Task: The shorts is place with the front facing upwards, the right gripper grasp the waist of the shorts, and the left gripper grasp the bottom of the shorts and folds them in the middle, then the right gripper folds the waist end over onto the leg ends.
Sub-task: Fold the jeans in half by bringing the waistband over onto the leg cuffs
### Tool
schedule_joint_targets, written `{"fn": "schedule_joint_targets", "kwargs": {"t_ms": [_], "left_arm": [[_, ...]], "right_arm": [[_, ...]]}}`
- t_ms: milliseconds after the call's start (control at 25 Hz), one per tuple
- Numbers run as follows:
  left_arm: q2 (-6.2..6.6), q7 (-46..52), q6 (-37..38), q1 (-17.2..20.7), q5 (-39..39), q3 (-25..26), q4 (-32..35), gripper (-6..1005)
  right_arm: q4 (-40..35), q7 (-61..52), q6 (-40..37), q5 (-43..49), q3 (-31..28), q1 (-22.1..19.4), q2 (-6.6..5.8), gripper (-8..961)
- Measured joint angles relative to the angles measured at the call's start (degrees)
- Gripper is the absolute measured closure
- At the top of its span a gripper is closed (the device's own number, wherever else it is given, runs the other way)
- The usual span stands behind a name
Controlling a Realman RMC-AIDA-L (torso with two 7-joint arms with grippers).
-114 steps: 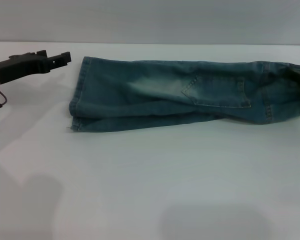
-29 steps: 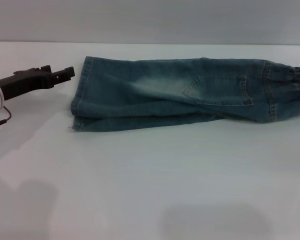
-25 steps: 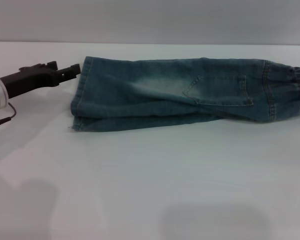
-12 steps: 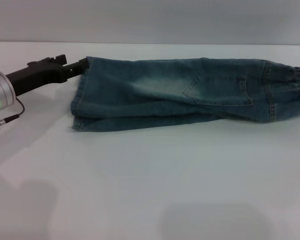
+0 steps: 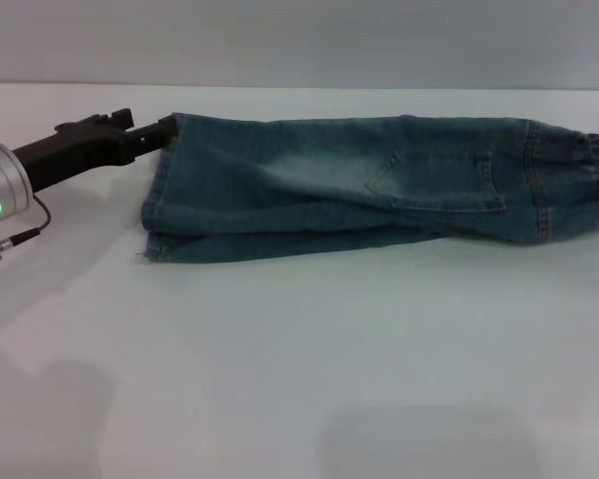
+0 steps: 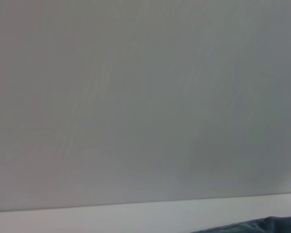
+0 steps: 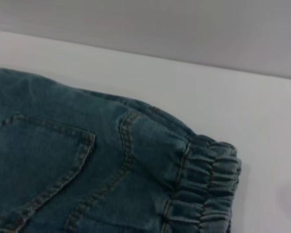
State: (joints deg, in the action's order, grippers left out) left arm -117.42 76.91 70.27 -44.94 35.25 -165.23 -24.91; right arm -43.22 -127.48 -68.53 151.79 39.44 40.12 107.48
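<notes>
I'm seeing the shorts [image 5: 379, 185] lying flat on the white desk [image 5: 299, 379], stretched lengthwise across its far half and already folded along their length into one narrow strip. The leg ends [image 5: 160, 190] are sitting at the left end of the shorts, the gathered waistband [image 5: 594, 180] at the right end, running to the edge of the head view. A stitched pocket [image 5: 434, 180] and a pale faded patch [image 5: 319, 165] are facing up between them. The left end effector [image 5: 158, 130] is coming in from the left of the shorts, low over the desk, tips touching the far corner of the leg ends; I'm not able to tell from here whether its fingers are apart or pinching denim. Green light on its wrist is lit. Its wrist camera is showing mostly blank wall plus a sliver of denim [image 6: 262, 226] at the frame edge. The right end effector isn't showing in any view; its wrist camera is looking down at the waistband [image 7: 208, 184] and pocket stitching [image 7: 63, 165] from close by, so that arm is sitting near the waist end of the shorts.
</notes>
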Motion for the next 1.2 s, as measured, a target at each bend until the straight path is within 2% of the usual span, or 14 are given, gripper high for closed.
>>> {"fn": "schedule_joint_targets", "kwargs": {"t_ms": [280, 600, 1000, 1200], "left_arm": [[-0.04, -1.1, -1.1, -0.1, 0.0, 0.0, 1.2, 188], [-0.15, -1.5, -2.5, 0.1, 0.0, 0.0, 2.1, 188], [-0.18, -2.0, -3.1, 0.1, 0.0, 0.0, 3.3, 188], [-0.18, -2.4, -3.1, 0.2, 0.0, 0.0, 3.4, 188]], "right_arm": [[0.1, 0.4, 2.1, 0.1, 0.2, -0.2, 1.26, 485], [-0.1, 0.3, 2.3, 0.1, 3.1, 0.8, 2.8, 489], [0.1, 0.4, 2.5, 0.0, 3.1, 1.4, 3.34, 494], [-0.4, 0.6, 4.1, -0.3, 3.1, 0.7, 4.21, 497]]}}
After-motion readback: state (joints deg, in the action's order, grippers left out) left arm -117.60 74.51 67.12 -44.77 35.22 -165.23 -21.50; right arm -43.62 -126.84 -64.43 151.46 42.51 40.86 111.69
